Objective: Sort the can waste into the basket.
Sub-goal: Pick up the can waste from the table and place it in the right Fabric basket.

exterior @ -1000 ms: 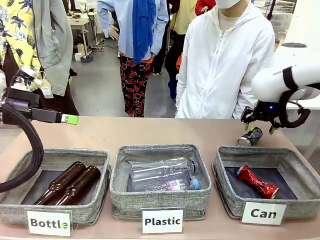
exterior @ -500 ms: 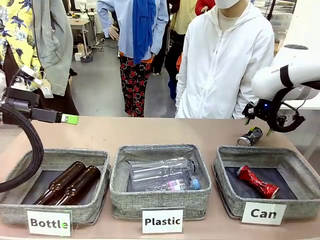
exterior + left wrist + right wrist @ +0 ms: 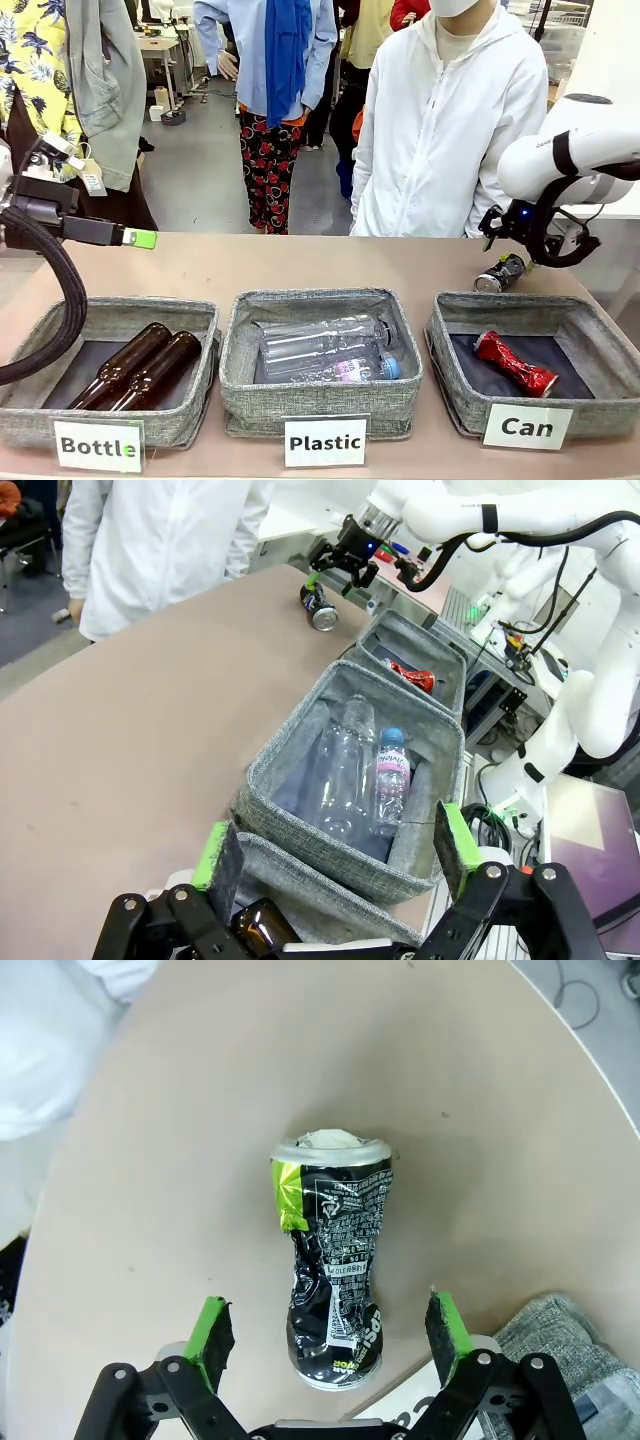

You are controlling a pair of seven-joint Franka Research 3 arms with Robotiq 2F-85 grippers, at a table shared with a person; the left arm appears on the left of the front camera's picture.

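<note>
A crushed black can (image 3: 500,272) with green and white markings lies on the table just behind the grey "Can" basket (image 3: 598,338). My right gripper (image 3: 517,247) hangs open right above it. In the right wrist view the black can (image 3: 332,1260) lies lengthwise between the green pads (image 3: 213,1326), untouched, with my right gripper (image 3: 329,1326) still above it. A crushed red can (image 3: 515,363) rests inside the basket. My left gripper (image 3: 139,238) stays open and empty at the far left, and in its own view my left gripper (image 3: 338,848) looks over the baskets.
The "Plastic" basket (image 3: 320,398) holds clear bottles and the "Bottle" basket (image 3: 110,312) holds two brown glass bottles. A person in a white jacket (image 3: 450,130) stands at the far table edge. Bare tabletop runs behind the baskets.
My right gripper has turned and shifted slightly left over the black can. The cans and the left arm have not moved.
</note>
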